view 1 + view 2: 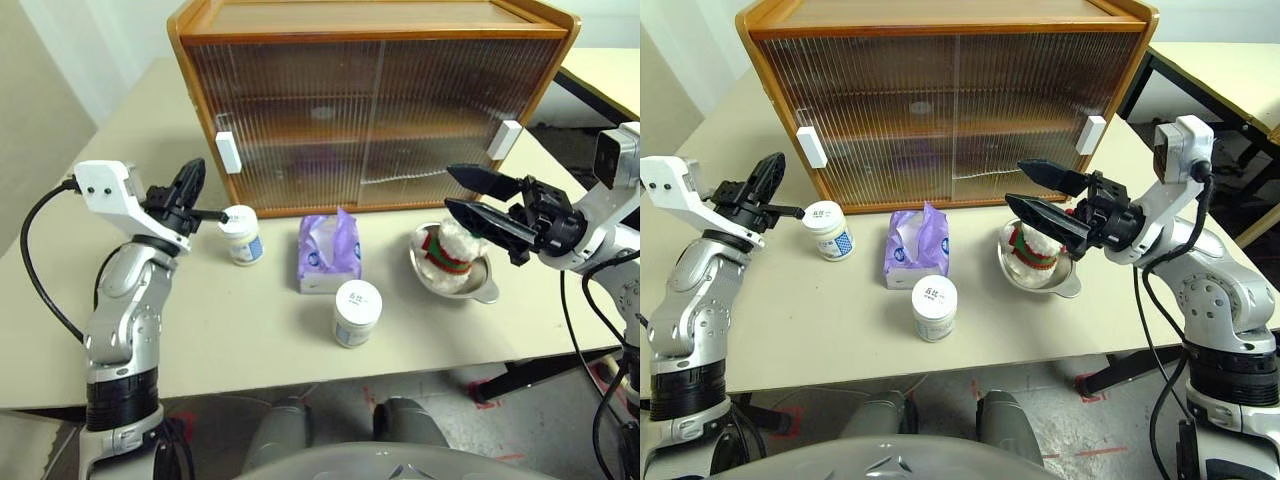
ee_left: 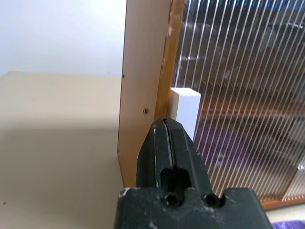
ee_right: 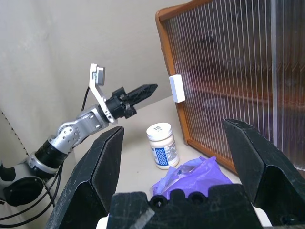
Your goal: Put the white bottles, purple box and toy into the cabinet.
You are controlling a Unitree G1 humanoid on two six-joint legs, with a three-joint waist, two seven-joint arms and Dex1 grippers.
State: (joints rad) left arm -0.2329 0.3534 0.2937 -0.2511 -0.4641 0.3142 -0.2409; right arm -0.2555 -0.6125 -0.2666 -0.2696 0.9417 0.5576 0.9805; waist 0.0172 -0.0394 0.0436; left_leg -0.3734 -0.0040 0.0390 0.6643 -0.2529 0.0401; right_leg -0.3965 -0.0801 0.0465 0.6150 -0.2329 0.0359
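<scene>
The cabinet point(image 1: 370, 100) stands at the back of the table with both ribbed doors slid shut; its white handles point(image 1: 228, 152) sit at the outer edges. In front lie one white bottle point(image 1: 242, 235), the purple box point(image 1: 329, 250), a second white bottle point(image 1: 357, 312) nearer me, and the toy point(image 1: 450, 250) in a metal dish. My left gripper point(image 1: 195, 172) is shut and empty, hovering left of the first bottle and pointing toward the left handle point(image 2: 186, 107). Above the toy my right gripper point(image 1: 455, 190) hangs open with nothing in it.
The shallow metal dish point(image 1: 478, 288) holding the toy sits in front of the cabinet's right door. Bare tabletop point(image 1: 150, 330) stretches left of the cabinet and along the front edge. Another table point(image 1: 610, 75) stands at the far right.
</scene>
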